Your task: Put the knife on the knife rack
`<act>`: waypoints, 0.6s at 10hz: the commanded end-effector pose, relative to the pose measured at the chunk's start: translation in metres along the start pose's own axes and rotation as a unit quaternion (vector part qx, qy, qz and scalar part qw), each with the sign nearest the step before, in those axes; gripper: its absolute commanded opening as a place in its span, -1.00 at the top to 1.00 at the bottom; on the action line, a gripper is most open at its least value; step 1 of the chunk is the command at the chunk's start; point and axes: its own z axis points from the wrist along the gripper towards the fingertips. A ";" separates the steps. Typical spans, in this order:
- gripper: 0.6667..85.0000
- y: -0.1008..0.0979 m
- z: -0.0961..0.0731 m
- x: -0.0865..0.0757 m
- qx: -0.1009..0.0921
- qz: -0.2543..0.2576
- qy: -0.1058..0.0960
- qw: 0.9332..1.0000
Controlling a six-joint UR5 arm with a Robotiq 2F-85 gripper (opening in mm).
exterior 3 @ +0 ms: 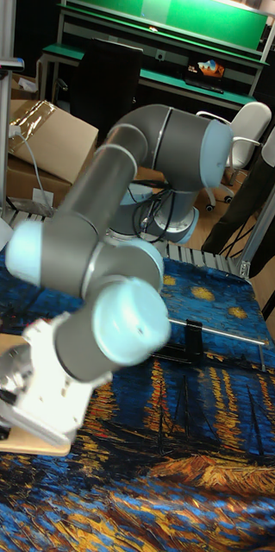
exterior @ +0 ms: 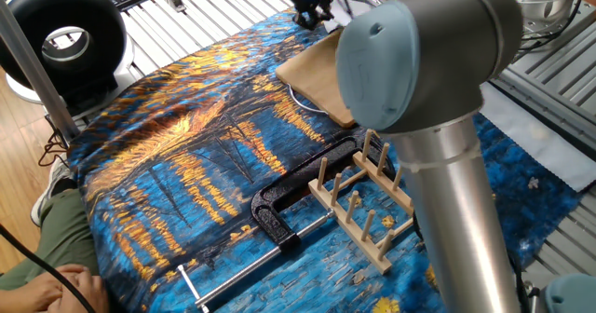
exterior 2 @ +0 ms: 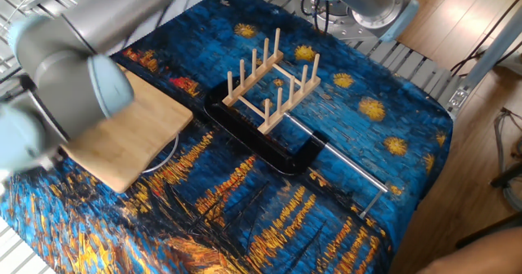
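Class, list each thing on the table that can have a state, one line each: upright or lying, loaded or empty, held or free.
knife rack: upright, no knife between its pegs.
black clamp: lying flat by the rack, free.
cutting board: lying on the cloth, free.
gripper: near the board's far edge; fingers too hidden to judge.
knife: not visible.

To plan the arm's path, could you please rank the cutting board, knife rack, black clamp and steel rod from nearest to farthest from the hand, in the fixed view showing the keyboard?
1. cutting board, directly under the hand, far side of the cloth.
2. knife rack and black clamp, side by side mid-cloth: too close to call.
3. steel rod, near edge, farthest.
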 end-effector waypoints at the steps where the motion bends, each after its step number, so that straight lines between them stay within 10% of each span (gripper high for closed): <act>1: 0.99 -0.011 -0.005 0.009 -0.057 -0.009 -0.013 0.998; 6: 0.99 -0.012 -0.012 0.030 -0.068 -0.013 -0.007 0.998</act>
